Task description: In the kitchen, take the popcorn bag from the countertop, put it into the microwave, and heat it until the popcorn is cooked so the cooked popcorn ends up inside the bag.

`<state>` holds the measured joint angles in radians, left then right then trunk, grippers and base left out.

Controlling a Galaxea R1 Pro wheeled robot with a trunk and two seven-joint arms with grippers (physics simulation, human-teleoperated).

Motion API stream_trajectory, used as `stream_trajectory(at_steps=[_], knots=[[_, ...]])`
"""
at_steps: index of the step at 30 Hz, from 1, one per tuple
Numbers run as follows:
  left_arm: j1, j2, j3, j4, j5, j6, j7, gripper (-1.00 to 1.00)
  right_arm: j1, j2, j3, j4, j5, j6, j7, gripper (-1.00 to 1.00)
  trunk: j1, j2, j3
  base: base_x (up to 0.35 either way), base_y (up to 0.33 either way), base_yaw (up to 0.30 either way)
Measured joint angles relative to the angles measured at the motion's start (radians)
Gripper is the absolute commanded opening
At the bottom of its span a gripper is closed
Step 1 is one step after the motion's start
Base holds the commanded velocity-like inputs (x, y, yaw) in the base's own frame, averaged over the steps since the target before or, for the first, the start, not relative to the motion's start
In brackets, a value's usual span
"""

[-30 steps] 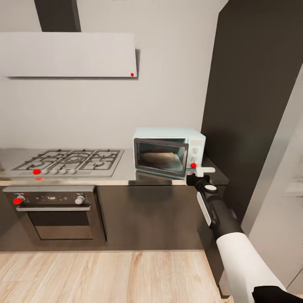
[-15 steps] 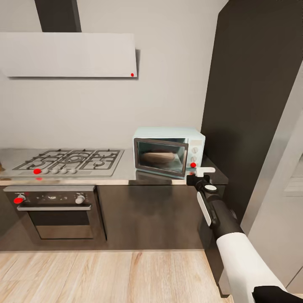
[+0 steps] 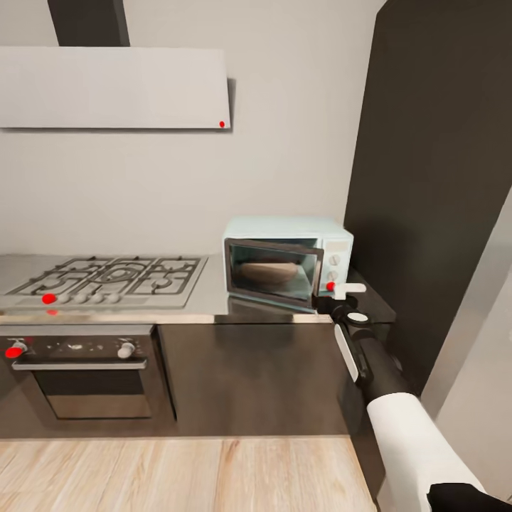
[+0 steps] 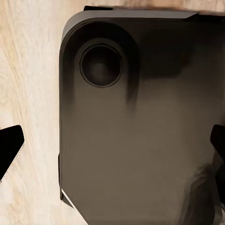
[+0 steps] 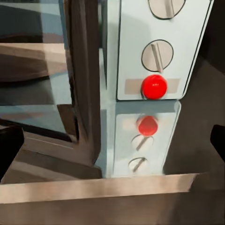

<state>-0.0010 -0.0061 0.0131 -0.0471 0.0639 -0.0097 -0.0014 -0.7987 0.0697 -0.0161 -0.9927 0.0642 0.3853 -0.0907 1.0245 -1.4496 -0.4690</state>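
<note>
Mint microwave unmoved, camera shifted

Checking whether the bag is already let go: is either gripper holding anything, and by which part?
Nothing is held. The right gripper hangs open at the microwave knobs; the left fingertips are apart.

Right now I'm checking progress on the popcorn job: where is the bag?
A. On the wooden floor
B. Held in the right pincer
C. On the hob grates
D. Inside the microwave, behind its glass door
D. The tan popcorn bag shows through the dark glass door of the mint-blue microwave; the right pincer sits by the control panel's red light.
</note>
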Motion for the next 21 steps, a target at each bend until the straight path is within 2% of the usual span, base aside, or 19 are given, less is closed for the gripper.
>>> stream_trajectory(at_steps=[1,3,4,5,9,13,16,21], knots=[[0.000,0.000,0.000,0.000,0.000,0.000,0.000,1.00,0.000,-0.001,-0.001,0.000,0.000,0.001,0.000,1.00,0.000,0.000,0.000,0.320,0.000,0.000],[0.000,0.000,0.000,0.000,0.000,0.000,0.000,1.00,0.000,-0.061,-0.002,-0.003,0.000,0.004,0.001,1.00,0.000,0.000,0.000,0.320,0.000,0.000],[0.000,0.000,0.000,0.000,0.000,0.000,0.000,1.00,0.000,-0.075,-0.004,-0.004,-0.001,0.006,0.003,1.00,0.000,0.000,0.000,0.320,0.000,0.000],[0.000,0.000,-0.001,0.000,0.000,0.000,0.000,1.00,0.000,-0.079,-0.004,-0.004,-0.001,0.006,0.003,1.00,0.000,0.000,0.000,0.320,0.000,0.000],[0.000,0.000,-0.001,0.000,0.000,0.000,0.000,1.00,0.000,-0.136,-0.005,-0.006,-0.001,0.050,0.006,1.00,0.000,0.000,0.000,0.320,0.000,0.000],[0.000,0.000,0.000,0.000,0.000,0.000,0.000,1.00,0.000,-0.180,-0.012,-0.007,-0.008,0.072,0.009,1.00,0.000,0.000,0.000,0.320,0.000,0.000],[0.000,0.000,0.000,0.000,0.000,0.000,0.000,1.00,0.000,-0.187,-0.027,-0.008,-0.009,0.066,0.010,1.00,0.000,0.000,0.000,0.320,0.000,0.000],[0.000,0.000,0.000,-0.001,0.000,0.000,0.000,1.00,0.000,-0.181,-0.032,-0.008,-0.013,0.062,0.018,1.00,0.000,0.000,0.000,0.197,0.000,0.000]])
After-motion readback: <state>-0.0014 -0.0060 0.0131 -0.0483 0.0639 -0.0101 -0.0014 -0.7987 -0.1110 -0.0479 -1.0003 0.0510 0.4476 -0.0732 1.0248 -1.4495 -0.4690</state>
